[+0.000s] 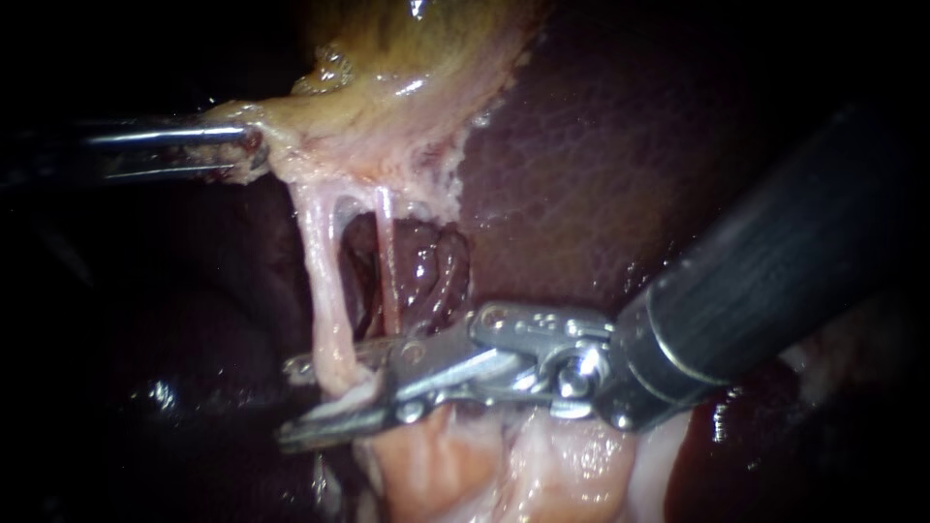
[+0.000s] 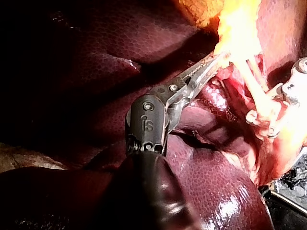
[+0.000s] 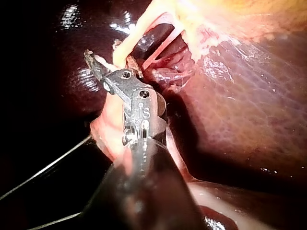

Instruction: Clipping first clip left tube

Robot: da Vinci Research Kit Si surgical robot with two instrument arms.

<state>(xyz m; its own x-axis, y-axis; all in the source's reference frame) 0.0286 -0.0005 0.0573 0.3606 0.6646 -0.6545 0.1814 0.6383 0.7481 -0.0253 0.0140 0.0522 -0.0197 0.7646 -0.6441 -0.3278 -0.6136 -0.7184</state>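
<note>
The left tube (image 1: 325,291) is a pale thick band running down from the yellowish gallbladder (image 1: 407,87). A thinner right tube (image 1: 386,261) runs beside it. My right instrument (image 1: 286,404) comes in from the right with its jaws open, one on each side of the left tube's lower end. In the right wrist view the same jaws (image 3: 101,64) sit at the base of that tube (image 3: 127,45). My left instrument (image 1: 250,145) is shut on the gallbladder's lower edge and holds it to the left. The left wrist view also shows this grip (image 2: 213,62).
Dark red liver (image 1: 601,145) fills the right and the background behind the tubes. Pale fatty tissue (image 1: 504,465) lies under my right instrument's wrist. Its thick dark shaft (image 1: 775,261) crosses the right side. The far left is dark.
</note>
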